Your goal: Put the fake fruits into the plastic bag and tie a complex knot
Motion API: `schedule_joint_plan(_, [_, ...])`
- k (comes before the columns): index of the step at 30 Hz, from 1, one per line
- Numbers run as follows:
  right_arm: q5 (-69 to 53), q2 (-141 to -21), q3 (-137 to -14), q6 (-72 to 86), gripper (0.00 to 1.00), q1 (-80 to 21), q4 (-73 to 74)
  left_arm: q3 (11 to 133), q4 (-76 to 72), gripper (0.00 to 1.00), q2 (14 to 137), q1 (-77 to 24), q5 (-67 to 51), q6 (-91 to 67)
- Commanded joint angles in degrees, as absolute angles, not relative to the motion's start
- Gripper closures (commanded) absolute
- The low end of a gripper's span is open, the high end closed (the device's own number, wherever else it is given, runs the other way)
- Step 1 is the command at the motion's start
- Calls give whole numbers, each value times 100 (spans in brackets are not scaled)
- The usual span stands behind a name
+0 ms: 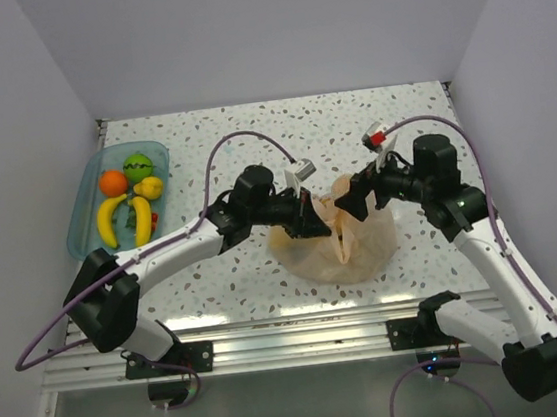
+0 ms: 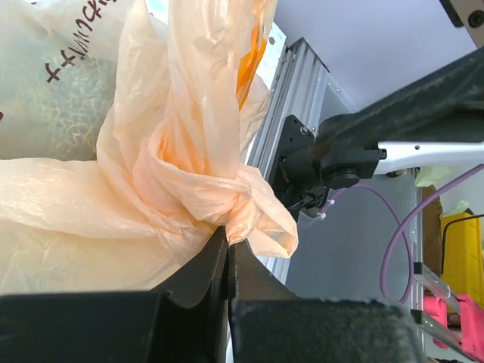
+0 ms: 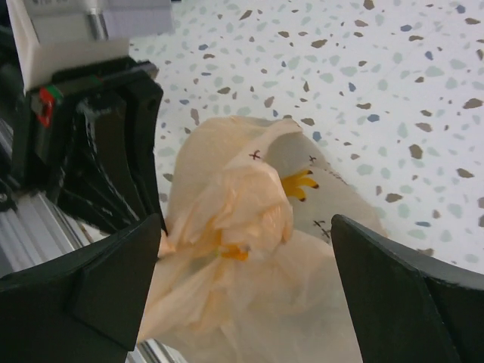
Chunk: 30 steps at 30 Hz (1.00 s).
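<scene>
The peach-orange plastic bag lies mid-table between both arms, its handles twisted into a knot with a tail sticking up. My left gripper is shut on a handle tail just below the knot. My right gripper stands open, jaws wide on either side of the knot without touching it. A grey-green netted shape shows through the bag's wall. Other fake fruits lie in the blue tray: an orange, a green ball, a yellow piece and bananas.
The clear blue tray sits at the table's far left by the wall. White walls close in three sides. The aluminium rail runs along the near edge, close under the bag. The left gripper's body is close to my right fingers.
</scene>
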<state>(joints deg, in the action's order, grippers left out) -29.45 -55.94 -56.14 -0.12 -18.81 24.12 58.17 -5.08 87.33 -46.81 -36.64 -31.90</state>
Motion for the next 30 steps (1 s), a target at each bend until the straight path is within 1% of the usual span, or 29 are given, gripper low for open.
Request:
schedule_joint_plan(1, [-3769,-5291,-5924,-1937,2,-1355,3600,5792,-703,100,8517,-4605,-3832,-2998])
schedule_joint_plan(3, [-4050,-5448,-6055,-2572,2,-1187,4093,5801,-651,100,8482,-4605,-3893,-2918])
schedule_joint_plan(4, [-4382,-5528,-6099,-3158,2,-1056,4531,5792,-642,100,8473,-4605,-3902,-2892])
schedule_joint_plan(7, [-4754,-5888,-6091,-3961,2,-1020,4921,5801,-642,100,8464,-4605,-3990,-2821])
schedule_joint_plan(14, [-5685,-6811,-6029,-3991,9,-1098,4237,5818,-545,100,8464,-4605,-4017,-2725])
schedule_joint_plan(16, [-5608,-6882,-5986,-3894,13,-1343,4000,5845,-519,100,8481,-4579,-4017,-2698])
schedule_joint_plan(17, [-5564,-6882,-5890,-3885,18,-1432,3912,5853,-527,100,8499,-4570,-4060,-2690])
schedule_joint_plan(18, [-5468,-6882,-5836,-3885,33,-1528,3850,5880,-484,100,8516,-4553,-4052,-2663])
schedule_joint_plan(21, [-5467,-6926,-5731,-3553,58,-1863,3657,5950,-431,100,8552,-4465,-4087,-2619])
schedule_joint_plan(22, [-5467,-6943,-5748,-3394,88,-2011,3508,6011,-387,100,8569,-4439,-4087,-2619])
schedule_joint_plan(23, [-5397,-6961,-5757,-3210,100,-2100,3420,6038,-317,100,8578,-4404,-4139,-2602])
schedule_joint_plan(24, [-5275,-6961,-5739,-2547,100,-2153,3254,6108,-282,100,8578,-4342,-4140,-2567])
schedule_joint_plan(26, [-5029,-6926,-5643,-1631,100,-2145,2473,6178,-150,100,8561,-4254,-4139,-2523])
schedule_joint_plan(27, [-4723,-6865,-5643,-878,100,-2136,2096,6327,-71,100,8569,-4158,-4140,-2401])
schedule_joint_plan(29, [-4492,-6768,-5625,-57,100,-2066,1655,6520,296,100,8569,-4052,-4122,-2251])
schedule_joint_plan(30, [-4361,-6654,-5642,852,100,-2005,1461,6783,412,100,8587,-3956,-4096,-2050])
